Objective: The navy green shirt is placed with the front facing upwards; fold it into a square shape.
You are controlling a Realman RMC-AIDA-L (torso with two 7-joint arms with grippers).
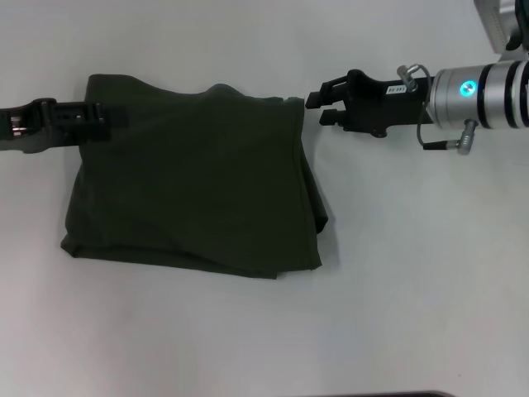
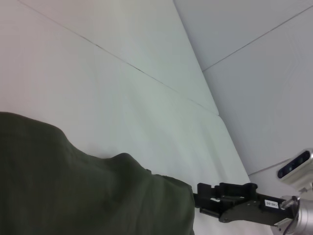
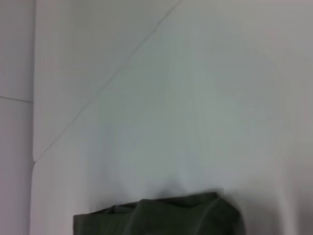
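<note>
Soft, matte olive cloth, the navy green shirt (image 1: 194,182) lies folded into a rumpled near-square at table (image 1: 397,314) centre. At its 10 o'clock corner the left gripper (image 1: 116,117) hovers open above the fabric; at 2 o'clock the right gripper (image 1: 318,107) hangs released, just clear.

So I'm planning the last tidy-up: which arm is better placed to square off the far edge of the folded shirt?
Probably the left gripper: it already reaches over the navy green shirt at its far left corner. The right gripper sits just off the far right corner, apparently not touching.
</note>
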